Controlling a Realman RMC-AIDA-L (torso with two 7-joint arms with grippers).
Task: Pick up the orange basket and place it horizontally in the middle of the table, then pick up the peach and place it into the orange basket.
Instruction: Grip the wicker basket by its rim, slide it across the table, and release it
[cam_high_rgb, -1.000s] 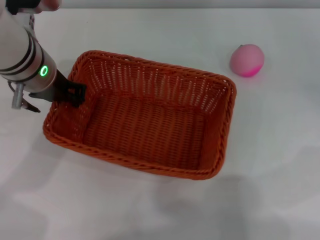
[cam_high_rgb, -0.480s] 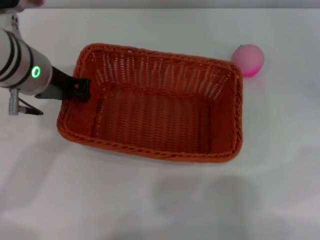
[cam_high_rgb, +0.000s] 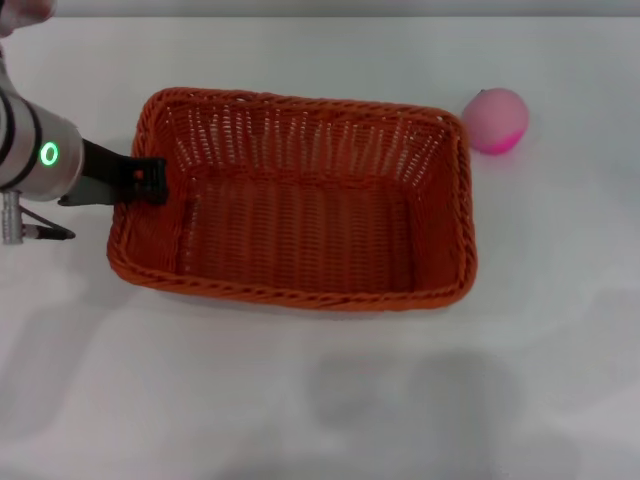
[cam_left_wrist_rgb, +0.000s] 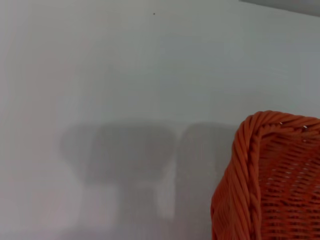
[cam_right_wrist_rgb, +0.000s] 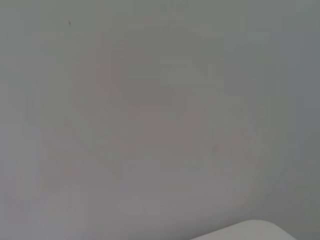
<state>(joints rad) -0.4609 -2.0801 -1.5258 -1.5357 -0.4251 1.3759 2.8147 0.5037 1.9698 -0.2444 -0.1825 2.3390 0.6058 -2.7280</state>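
Observation:
The orange basket (cam_high_rgb: 290, 296) lies lengthwise across the middle of the white table (cam_high_rgb: 300, 410), its long sides running left to right. My left gripper (cam_high_rgb: 150, 181) reaches in from the left and is shut on the braided rim of the basket's left short side. In the left wrist view a corner of the basket (cam_left_wrist_rgb: 250, 170) shows over the bare tabletop. The peach (cam_high_rgb: 494, 120), pale pink with a magenta blush, sits on the table just beyond the basket's far right corner, apart from it. My right gripper is out of view.
The left arm's grey body with its green light ring (cam_high_rgb: 47, 155) hangs over the table's left side. The table's far edge (cam_high_rgb: 320, 14) runs along the back. The right wrist view shows a plain pale surface and a white rounded edge at the bottom right.
The left gripper has swung the basket from a slanted pose to lie square with the table, and has drawn it slightly left. The peach has not moved.

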